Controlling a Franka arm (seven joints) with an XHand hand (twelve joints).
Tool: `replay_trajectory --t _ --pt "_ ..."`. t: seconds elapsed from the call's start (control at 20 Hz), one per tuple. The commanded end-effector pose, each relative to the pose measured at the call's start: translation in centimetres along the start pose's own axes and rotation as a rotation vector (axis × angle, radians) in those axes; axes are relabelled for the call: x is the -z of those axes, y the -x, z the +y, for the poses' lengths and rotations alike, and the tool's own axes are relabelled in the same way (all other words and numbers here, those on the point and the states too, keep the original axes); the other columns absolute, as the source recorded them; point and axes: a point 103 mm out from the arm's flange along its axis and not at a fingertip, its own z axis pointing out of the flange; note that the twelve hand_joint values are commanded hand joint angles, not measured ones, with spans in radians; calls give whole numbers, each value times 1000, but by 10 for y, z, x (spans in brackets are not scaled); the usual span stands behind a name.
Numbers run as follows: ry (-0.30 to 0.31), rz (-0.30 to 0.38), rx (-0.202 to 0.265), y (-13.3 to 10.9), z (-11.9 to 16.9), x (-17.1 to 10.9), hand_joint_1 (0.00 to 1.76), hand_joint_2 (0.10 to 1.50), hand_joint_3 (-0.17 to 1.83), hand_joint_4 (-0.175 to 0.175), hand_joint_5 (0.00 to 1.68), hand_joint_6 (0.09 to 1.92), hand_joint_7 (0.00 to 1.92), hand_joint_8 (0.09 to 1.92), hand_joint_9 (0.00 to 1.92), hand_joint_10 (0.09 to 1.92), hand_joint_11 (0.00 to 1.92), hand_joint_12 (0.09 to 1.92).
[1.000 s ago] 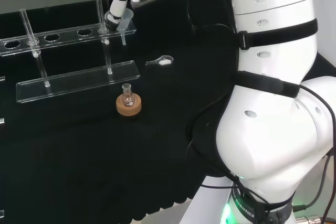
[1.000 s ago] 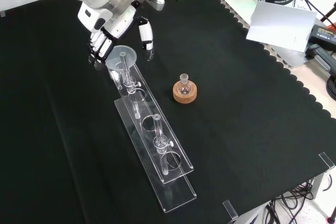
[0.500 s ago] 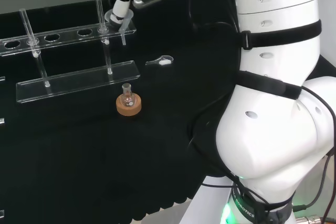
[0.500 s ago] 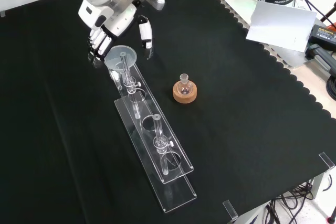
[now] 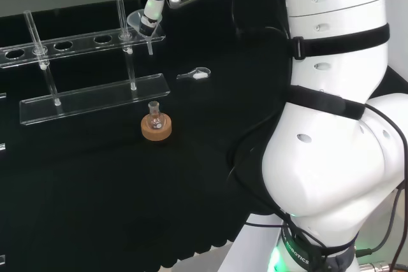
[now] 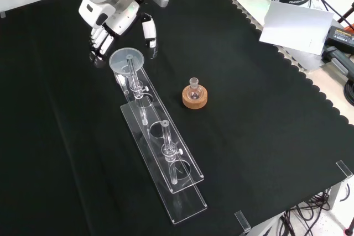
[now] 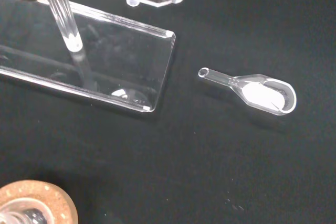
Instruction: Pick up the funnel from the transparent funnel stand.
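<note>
A clear funnel sits in the end hole of the transparent funnel stand, its stem hanging down through the upper plate. In the head view the funnel is at the right end of the stand. The hand hovers just behind the funnel in the front view. Its fingers are on one side and its thumb on the other, spread apart and clear of the rim. In the head view the hand is just above and right of the funnel. It holds nothing.
A small round flask stands on a cork ring beside the stand. A glass scoop with white powder lies on the cloth near the stand's base plate; the scoop lies right of the stand in the head view. White paper lies beyond the cloth's edge.
The hand has shifted slightly to the right in the head view. The funnel stays in the stand.
</note>
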Motion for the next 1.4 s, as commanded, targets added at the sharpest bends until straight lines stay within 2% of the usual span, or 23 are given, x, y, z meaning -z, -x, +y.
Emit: replay_trajectory --t 0.05,0.1,0.15,0.2,0.25,0.45,0.5,0.55,0.75,1.0,1.05,1.1,1.15,1.4 --pt "3 -6 11 -33 6 7 690 689 240 -11 109 87 0 504 200 755 288 1363" --pt "7 -4 13 -37 6 7 690 689 240 -11 109 87 0 504 200 754 287 1363" --pt "7 -23 -12 -38 5 6 690 689 240 -11 109 87 0 504 200 754 287 1363" --pt "-1 -114 4 -48 4 8 689 689 241 -11 109 87 0 504 200 753 287 1362" --pt "-1 -134 6 -53 3 9 689 689 241 -11 109 87 0 504 201 753 287 1362" --pt "-3 -86 12 -63 3 11 687 689 243 -11 109 87 0 504 202 751 285 1362" --pt "7 -41 55 -27 -1 5 687 689 243 -11 109 87 0 503 202 751 284 1362" --pt "6 -30 47 -14 -2 3 687 689 244 -12 109 87 0 503 203 750 284 1362" --pt "13 -7 18 -7 -2 1 687 688 245 -12 109 87 0 503 205 749 284 1362" --pt "30 -12 1 -27 1 8 683 690 249 -12 110 87 0 503 207 746 282 1361" --pt "27 -30 9 -32 2 9 683 690 249 -12 110 87 0 503 207 746 281 1361" --pt "33 -7 23 -11 -2 4 682 690 250 -12 110 87 0 503 207 745 279 1361" --pt "35 -3 18 -4 -3 3 682 690 250 -12 110 87 0 503 207 744 278 1360" --pt "51 21 7 4 -5 2 682 691 253 -13 111 87 0 503 207 742 275 1360"
